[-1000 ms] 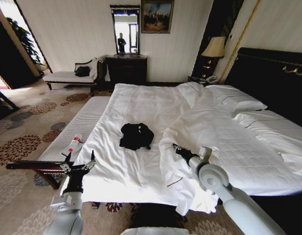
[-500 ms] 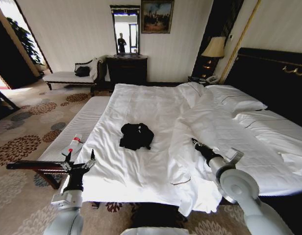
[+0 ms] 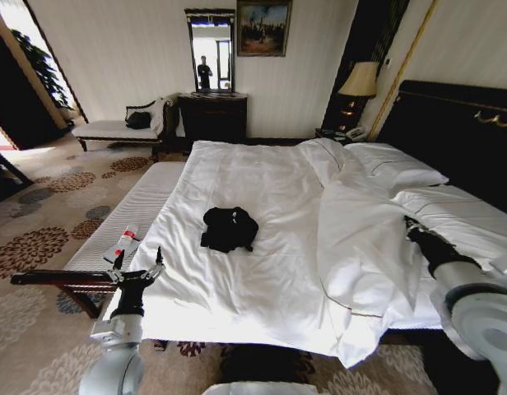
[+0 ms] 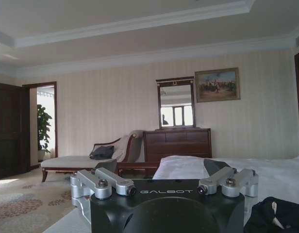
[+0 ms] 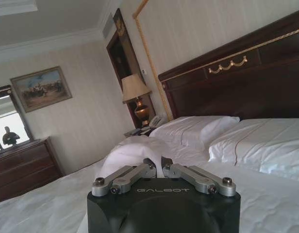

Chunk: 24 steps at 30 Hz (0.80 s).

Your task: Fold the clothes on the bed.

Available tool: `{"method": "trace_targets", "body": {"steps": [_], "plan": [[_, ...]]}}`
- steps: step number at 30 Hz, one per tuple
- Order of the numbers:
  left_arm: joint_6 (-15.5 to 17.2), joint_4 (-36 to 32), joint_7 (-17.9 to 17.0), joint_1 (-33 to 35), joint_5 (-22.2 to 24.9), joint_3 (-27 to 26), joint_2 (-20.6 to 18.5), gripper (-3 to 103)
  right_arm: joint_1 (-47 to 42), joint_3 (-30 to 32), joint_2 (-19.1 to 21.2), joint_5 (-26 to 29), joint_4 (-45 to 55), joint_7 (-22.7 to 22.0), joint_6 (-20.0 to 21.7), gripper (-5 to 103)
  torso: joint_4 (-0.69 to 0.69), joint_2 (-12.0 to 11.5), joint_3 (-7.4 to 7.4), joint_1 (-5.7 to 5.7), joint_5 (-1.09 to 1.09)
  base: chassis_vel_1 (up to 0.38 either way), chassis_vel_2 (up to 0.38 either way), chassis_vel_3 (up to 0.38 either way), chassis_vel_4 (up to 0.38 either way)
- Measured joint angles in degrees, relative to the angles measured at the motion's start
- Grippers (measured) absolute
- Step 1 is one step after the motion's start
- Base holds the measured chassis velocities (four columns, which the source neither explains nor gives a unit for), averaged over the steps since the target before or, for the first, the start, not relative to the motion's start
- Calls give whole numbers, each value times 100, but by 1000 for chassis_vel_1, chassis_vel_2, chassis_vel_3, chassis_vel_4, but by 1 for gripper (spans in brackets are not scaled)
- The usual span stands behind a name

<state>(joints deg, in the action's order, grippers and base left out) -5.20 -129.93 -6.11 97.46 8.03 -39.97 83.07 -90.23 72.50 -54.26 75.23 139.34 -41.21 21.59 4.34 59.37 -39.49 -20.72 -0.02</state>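
Observation:
The clothes, one black T-shirt (image 3: 229, 229), lie crumpled in a heap on the white sheet in the middle of the bed (image 3: 237, 173). In the left wrist view the T-shirt (image 4: 275, 218) shows off to one side. My left gripper (image 3: 138, 267) (image 4: 161, 170) hovers open by the bed's front left corner, well short of the shirt. My right gripper (image 3: 414, 230) (image 5: 157, 164) is far to the right, near the headboard side, shut on a bunch of the white duvet (image 3: 360, 239) (image 5: 135, 150), which hangs folded back from it.
A narrow white bench (image 3: 130, 214) runs along the bed's left side, with a small white and red object (image 3: 126, 243) on it. Pillows (image 3: 393, 169) and the dark headboard (image 3: 459, 132) are on the right. A chaise (image 3: 113, 127), dresser (image 3: 212, 115) and lamp (image 3: 359, 81) stand at the far wall.
My right gripper has travelled right toward the headboard, dragging the duvet with it and baring more sheet beside the T-shirt. The left arm and the T-shirt stayed put.

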Motion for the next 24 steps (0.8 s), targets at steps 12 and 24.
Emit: {"method": "trace_targets", "body": {"steps": [12,24], "plan": [[0,180,5,-105,6,-2,70,100,69,529,70,-1002,-1775,371,-613,2,-1,0,0,0,1,0,0,0,0],[16,338,0,-346,225,9,-9,100,66,1002,216,-1669,-3302,463,-864,2,0,0,-1,0,1,0,0,0,0]]}}
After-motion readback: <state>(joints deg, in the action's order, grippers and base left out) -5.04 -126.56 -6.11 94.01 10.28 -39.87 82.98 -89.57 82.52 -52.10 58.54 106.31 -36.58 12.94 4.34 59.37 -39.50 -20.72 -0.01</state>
